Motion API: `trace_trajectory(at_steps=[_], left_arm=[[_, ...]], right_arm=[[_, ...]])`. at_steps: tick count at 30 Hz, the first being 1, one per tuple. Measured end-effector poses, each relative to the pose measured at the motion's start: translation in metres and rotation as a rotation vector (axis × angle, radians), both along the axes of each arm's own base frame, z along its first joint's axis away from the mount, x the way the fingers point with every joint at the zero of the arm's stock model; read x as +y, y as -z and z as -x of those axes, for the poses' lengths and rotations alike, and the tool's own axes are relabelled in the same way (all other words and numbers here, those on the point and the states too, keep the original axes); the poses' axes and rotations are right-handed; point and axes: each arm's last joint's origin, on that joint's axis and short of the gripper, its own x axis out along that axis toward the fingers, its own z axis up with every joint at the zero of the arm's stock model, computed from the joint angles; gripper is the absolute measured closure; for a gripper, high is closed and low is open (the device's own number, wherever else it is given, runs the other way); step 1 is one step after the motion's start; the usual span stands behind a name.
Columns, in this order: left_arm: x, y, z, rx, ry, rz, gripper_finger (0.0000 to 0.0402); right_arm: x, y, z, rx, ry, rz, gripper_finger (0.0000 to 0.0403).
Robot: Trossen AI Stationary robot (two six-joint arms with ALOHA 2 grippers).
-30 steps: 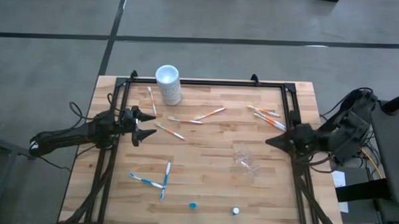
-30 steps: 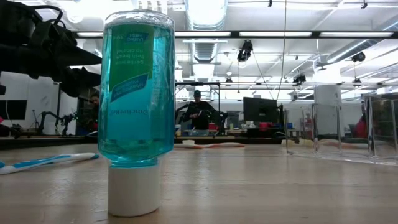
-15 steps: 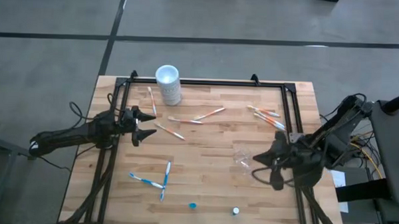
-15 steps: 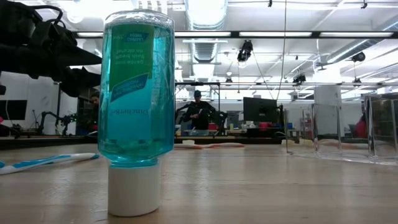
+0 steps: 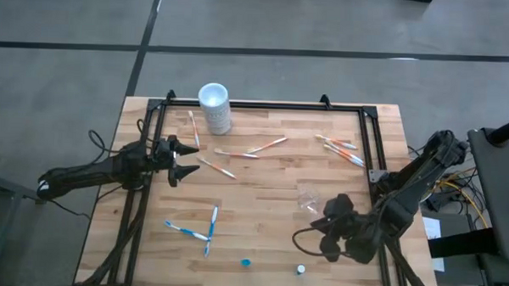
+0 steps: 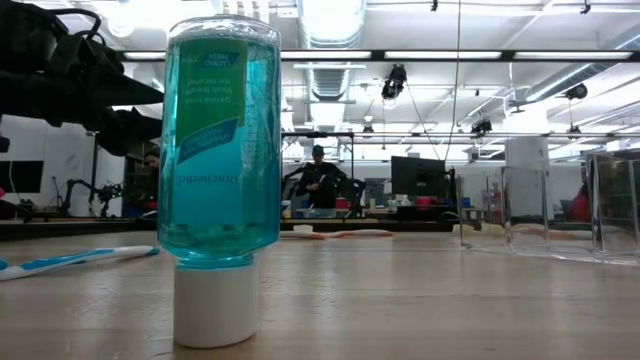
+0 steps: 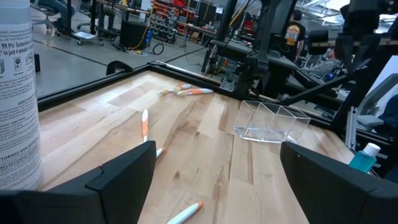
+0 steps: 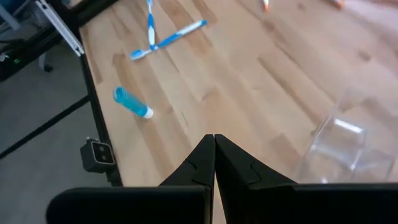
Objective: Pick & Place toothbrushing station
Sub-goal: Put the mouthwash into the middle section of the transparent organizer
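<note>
White bottle (image 7: 17,93) label "99.9%", seemingly "STORAGE AND", rest mostly unreadable

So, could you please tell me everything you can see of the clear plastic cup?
The clear plastic cup is see-through with squarish, flat-sided walls, and looks empty. It sits on the wooden table toward the right side, apart from the toothbrushes. The right gripper, fingers shut, hangs just beside it without touching it. The left wrist view shows the cup lying low, its panels catching light.

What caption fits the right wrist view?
Right gripper, fingers shut, above the wooden table beside the clear plastic holder.
</note>
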Motion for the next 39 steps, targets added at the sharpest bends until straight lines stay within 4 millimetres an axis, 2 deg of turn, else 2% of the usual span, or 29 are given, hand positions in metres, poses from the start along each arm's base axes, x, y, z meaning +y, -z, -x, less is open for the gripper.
trace_trajectory(at_steps=[6, 13, 23, 31, 39], left_arm=[[0.0, 0.0, 0.0, 0.0, 0.0, 0.0, 0.0053], [0.0, 0.0, 0.0, 0.0, 0.0, 0.0, 0.0053], [0.0, 0.0, 0.0, 0.0, 0.0, 0.0, 0.0053], [0.0, 0.0, 0.0, 0.0, 0.0, 0.0, 0.0051], [0.0, 0.0, 0.0, -0.001, 0.0, 0.0, 0.0051]], right_arm=[[0.01, 0.011, -0.008, 0.039, 0.029, -0.102, 0.0394], [0.022, 0.026, -0.016, 0.113, -0.007, -0.137, 0.0394], [0.039, 0.059, -0.026, 0.298, 0.14, -0.308, 0.0394], [0.05, 0.049, -0.039, 0.265, 0.156, -0.333, 0.0394], [0.056, 0.045, -0.043, 0.236, 0.17, -0.311, 0.0394]])
